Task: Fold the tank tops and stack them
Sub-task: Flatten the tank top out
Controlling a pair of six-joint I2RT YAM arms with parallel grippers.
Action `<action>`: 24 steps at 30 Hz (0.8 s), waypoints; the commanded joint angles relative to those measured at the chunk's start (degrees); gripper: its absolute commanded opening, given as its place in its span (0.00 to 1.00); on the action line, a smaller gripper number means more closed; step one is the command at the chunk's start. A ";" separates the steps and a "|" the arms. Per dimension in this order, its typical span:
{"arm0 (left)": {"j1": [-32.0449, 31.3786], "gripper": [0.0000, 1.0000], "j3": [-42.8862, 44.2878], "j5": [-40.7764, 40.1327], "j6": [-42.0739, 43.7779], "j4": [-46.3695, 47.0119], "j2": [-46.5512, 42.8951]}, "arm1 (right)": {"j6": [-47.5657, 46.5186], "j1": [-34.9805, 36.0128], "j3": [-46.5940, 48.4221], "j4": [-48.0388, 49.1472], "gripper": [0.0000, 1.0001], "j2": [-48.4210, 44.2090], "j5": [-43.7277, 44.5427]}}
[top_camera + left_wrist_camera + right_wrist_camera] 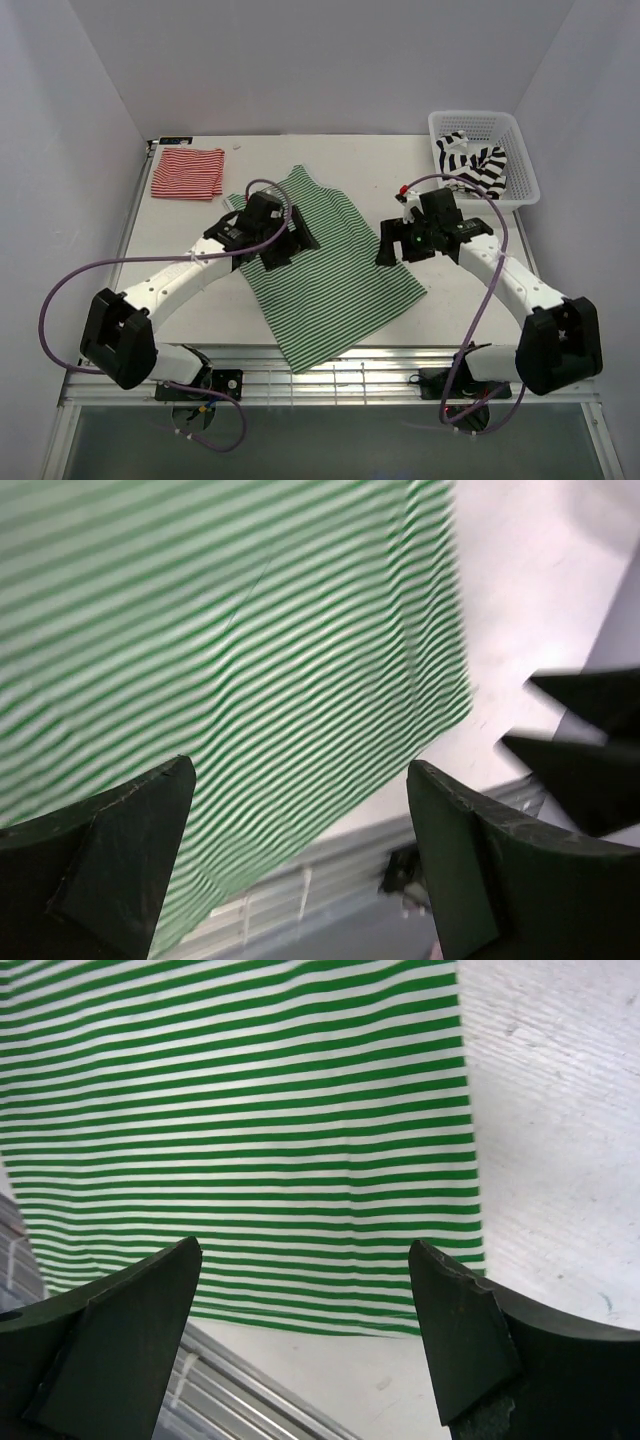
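Left tool [300,775], right tool [305,1252]: apart | green-and-white tank top [335,280]: axis diagonal, straps far, hem near

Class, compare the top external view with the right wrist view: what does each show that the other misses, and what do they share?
Only the top external view: the folded red top at the far left, the basket holding the black-and-white top, and the left tool over the green top.
Only the right wrist view: the right tool seen from behind its fingers, open, with a corner of the green top framed between them.
Both: the green top spread on the table, and the right tool.
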 commanded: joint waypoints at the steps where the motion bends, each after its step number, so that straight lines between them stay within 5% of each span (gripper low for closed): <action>1: 0.47 0.98 10.40 -11.37 7.86 -1.07 3.35 | 5.73 4.62 -2.33 -2.15 0.90 -6.18 -0.01; 5: 5.98 0.98 23.40 -14.65 16.64 -1.69 15.03 | 17.25 12.01 -9.61 0.22 0.90 -9.26 4.11; 9: 13.11 0.98 33.96 -7.53 21.75 -1.25 26.72 | 25.43 13.61 -13.85 5.58 0.90 -8.66 5.60; 19: 20.41 0.98 51.02 -3.23 28.09 -2.21 51.51 | 20.27 7.99 -9.29 9.80 0.90 9.96 6.94; 24: 22.44 0.98 45.51 -5.15 22.14 -4.05 51.54 | 15.43 -0.26 -2.44 9.90 0.90 17.88 5.35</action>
